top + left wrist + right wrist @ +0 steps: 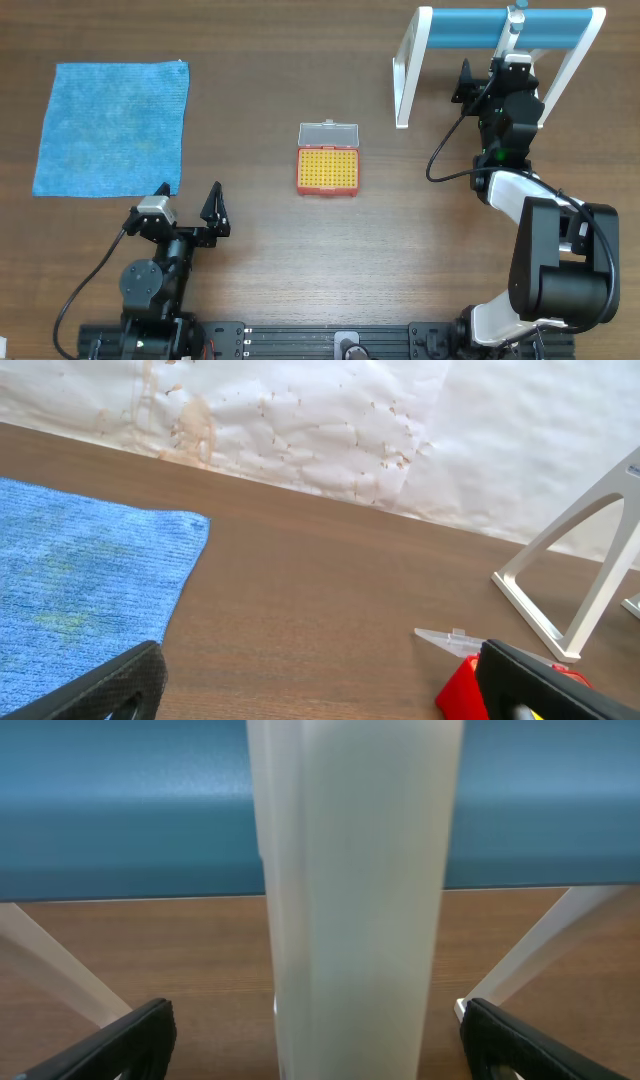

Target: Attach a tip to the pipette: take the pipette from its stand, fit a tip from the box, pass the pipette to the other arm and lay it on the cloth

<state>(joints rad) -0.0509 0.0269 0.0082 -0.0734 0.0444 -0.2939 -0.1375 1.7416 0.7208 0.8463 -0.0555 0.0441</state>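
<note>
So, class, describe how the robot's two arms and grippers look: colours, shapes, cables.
The left gripper and right gripper have black wedge-shaped fingers. The left arm is black with a grey wrist block; the right arm has black and white casings and a green light. A black cable loops beside each.

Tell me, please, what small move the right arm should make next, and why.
Probably close the right tool on the pipette: its fingers stand open on either side of the body, which hangs from the stand's blue bar.
</note>
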